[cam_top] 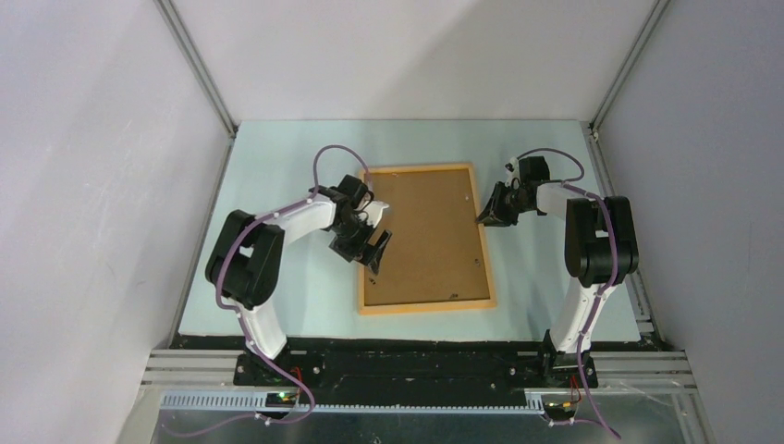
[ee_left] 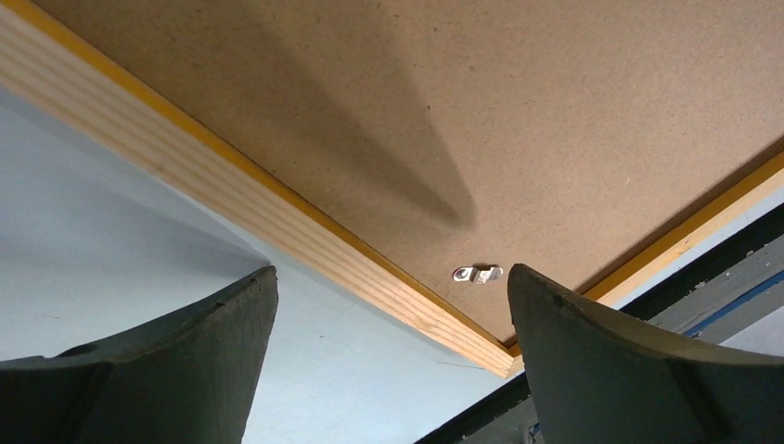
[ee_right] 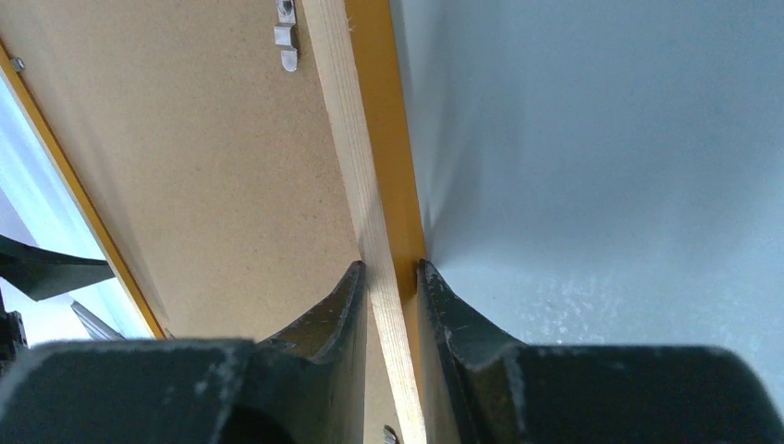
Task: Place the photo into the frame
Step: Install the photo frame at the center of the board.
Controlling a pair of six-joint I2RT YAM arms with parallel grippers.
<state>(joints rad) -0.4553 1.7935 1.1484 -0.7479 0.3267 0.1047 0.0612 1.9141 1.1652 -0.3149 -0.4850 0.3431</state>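
Note:
The frame (cam_top: 425, 304) lies back side up in the middle of the table, with the plain brown backing board (cam_top: 427, 236) set in it. The photo is not in view. My left gripper (cam_top: 374, 250) is open and empty, above the frame's left rail (ee_left: 277, 217). My right gripper (cam_top: 483, 220) is shut on the frame's right rail (ee_right: 347, 120), one finger inside on the board side and one outside. Its jaws (ee_right: 390, 268) pinch the light wood edge.
Small metal retaining clips sit on the backing board near the rails (ee_left: 477, 274) (ee_right: 287, 42). The pale blue table mat (cam_top: 277, 166) surrounds the frame. White walls enclose the left, back and right. The black table edge (cam_top: 416, 344) runs along the front.

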